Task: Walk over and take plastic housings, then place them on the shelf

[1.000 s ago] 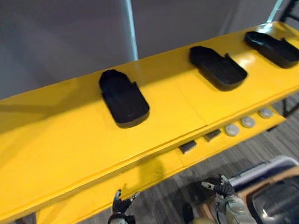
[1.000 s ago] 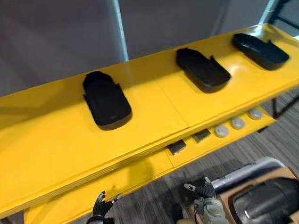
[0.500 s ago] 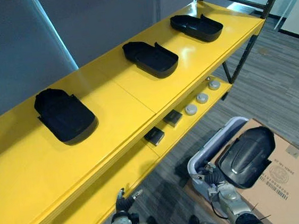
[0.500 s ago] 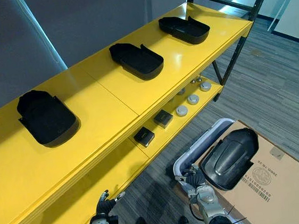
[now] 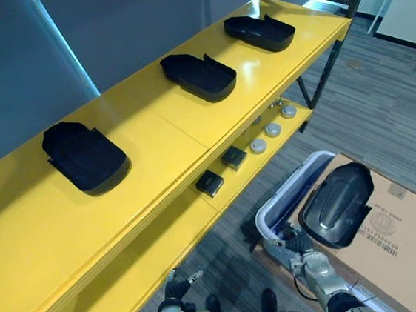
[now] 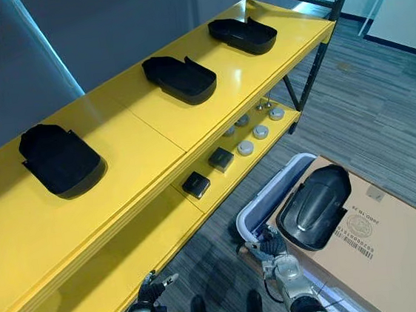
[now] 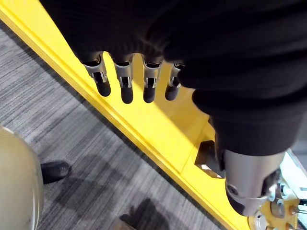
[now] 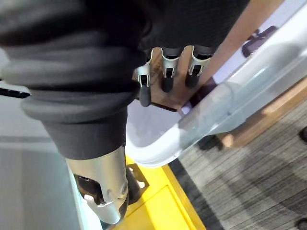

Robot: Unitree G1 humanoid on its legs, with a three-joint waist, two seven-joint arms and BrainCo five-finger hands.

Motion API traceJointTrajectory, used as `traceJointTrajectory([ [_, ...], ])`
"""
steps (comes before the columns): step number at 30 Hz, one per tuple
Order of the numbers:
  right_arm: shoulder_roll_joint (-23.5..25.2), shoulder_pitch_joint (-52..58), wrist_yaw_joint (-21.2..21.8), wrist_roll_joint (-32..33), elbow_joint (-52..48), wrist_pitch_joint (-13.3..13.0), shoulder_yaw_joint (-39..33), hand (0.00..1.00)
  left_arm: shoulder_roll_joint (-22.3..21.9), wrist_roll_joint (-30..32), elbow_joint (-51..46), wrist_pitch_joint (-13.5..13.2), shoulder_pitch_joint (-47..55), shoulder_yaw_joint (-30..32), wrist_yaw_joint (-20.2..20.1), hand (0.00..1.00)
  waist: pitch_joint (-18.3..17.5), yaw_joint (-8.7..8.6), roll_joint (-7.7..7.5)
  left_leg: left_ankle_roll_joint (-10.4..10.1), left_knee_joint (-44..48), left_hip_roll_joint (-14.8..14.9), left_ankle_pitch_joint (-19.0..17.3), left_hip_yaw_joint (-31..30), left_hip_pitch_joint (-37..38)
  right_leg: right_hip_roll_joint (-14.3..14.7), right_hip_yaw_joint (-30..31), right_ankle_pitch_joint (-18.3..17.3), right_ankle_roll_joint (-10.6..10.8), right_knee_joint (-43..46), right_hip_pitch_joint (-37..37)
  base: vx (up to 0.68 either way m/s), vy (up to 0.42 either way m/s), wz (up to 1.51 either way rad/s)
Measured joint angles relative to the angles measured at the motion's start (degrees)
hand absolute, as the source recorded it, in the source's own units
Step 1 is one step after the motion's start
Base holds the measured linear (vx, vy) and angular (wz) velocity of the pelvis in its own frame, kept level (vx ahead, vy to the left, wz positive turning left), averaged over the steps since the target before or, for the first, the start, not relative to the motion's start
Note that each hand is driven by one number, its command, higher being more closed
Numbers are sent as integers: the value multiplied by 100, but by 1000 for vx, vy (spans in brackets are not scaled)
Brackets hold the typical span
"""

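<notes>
Left hand (image 5: 176, 288) fingers straight, right hand (image 5: 299, 247) fingers relaxed

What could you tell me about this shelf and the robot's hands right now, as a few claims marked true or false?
1. Three black housings lie on the top level of the yellow shelf. True.
2. The right hand grips a housing. False: it is open and empty, beside the white bin.
3. A fourth housing lies on the cardboard box, next to that bin. True.
4. More housings sit on the shelf below. False: the lower level carries small dark blocks and round discs.
5. The left hand is open and holds nothing. True.
</notes>
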Motion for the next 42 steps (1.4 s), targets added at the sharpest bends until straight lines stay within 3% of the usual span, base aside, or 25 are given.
traceJointTrajectory([
  [8,46,108,-4,-1,43,94,-98,0,109,42,40,-4,4,-6,-2,0,-10,-86,-23,291,63,-148,-93,-17,241,-71,262,73,100,-78,172,109,50,-21],
  [9,60,108,-6,0,40,92,-100,0,140,71,68,-5,0,-7,-2,0,-11,-97,-26,412,113,-144,-181,125,279,-65,396,88,124,-76,163,16,60,-47],
  [17,184,203,-119,1,-547,29,6,0,142,120,220,-4,-73,5,0,0,9,-116,-84,585,495,-137,-636,1264,200,-39,1441,342,293,-41,-319,-65,62,-77],
  [19,260,385,-131,1,-872,36,24,0,140,111,220,-4,-117,68,7,0,35,-141,-148,608,686,-79,-765,1623,119,19,1638,489,285,-59,-461,-105,35,-103],
  [21,346,574,-142,1,-1097,33,38,0,134,104,219,-1,-104,124,22,0,9,-134,-212,665,885,93,-886,2108,-6,165,1510,751,95,-133,-619,-128,-13,-126],
  [22,364,631,-159,-3,-1146,29,44,0,118,95,222,10,-84,257,16,0,9,-138,-214,725,953,261,-948,2471,-91,244,911,504,-251,122,-762,-105,-56,-141],
  [23,308,701,-188,-6,-1130,34,19,0,86,42,217,32,-117,347,27,0,23,-139,-111,712,955,460,-953,2761,-36,333,250,113,-474,810,-962,-86,-53,-136],
  [25,261,817,-250,-9,-1062,41,-4,0,48,-39,198,37,-74,456,24,0,63,-134,-43,655,1053,646,-937,3023,60,369,-224,-381,-413,1368,-875,28,-45,-115],
  [26,256,905,-259,-44,-983,42,-35,0,100,-97,147,35,-30,463,25,0,16,-123,-177,632,1201,568,-923,2900,57,306,-152,-461,-352,1173,-598,66,-125,-97],
  [27,226,886,-260,-67,-889,41,-47,0,128,-120,149,35,-19,467,24,0,8,-106,-199,597,1266,526,-944,2725,53,288,-45,-457,-285,960,-506,50,-175,-84],
  [29,95,841,-259,-111,-671,46,-51,0,29,-209,179,34,8,470,18,0,-18,-110,-62,501,1328,537,-907,2080,58,406,268,-254,-288,525,-322,14,-149,-75],
  [31,90,843,-264,-108,-656,65,-53,0,-26,-220,186,34,-2,427,4,0,3,-124,43,388,1401,621,-976,2061,54,470,324,-225,-290,424,-324,-27,-84,-41],
  [33,130,850,-275,-105,-653,134,-77,0,-25,-210,194,33,-16,419,-1,0,76,-105,65,221,1956,828,-1086,1899,-26,576,388,-226,-298,372,-183,-36,-98,-29],
  [37,106,740,-303,-87,-658,130,-82,0,-16,-209,193,24,-49,424,-1,0,145,-80,78,208,2791,902,-1106,1290,-332,648,690,-160,-359,288,-38,11,-61,-38],
  [39,87,620,-362,16,-653,133,-108,0,-21,-211,199,27,-63,423,-3,0,197,-34,84,161,2497,645,-1214,727,-389,607,1074,19,-359,139,-13,74,69,-59],
  [42,74,534,-403,19,-626,129,-185,0,-13,-211,197,30,-69,329,-1,0,235,12,173,31,1677,576,-1073,393,-327,557,1260,123,-232,107,-9,-5,122,-52],
])
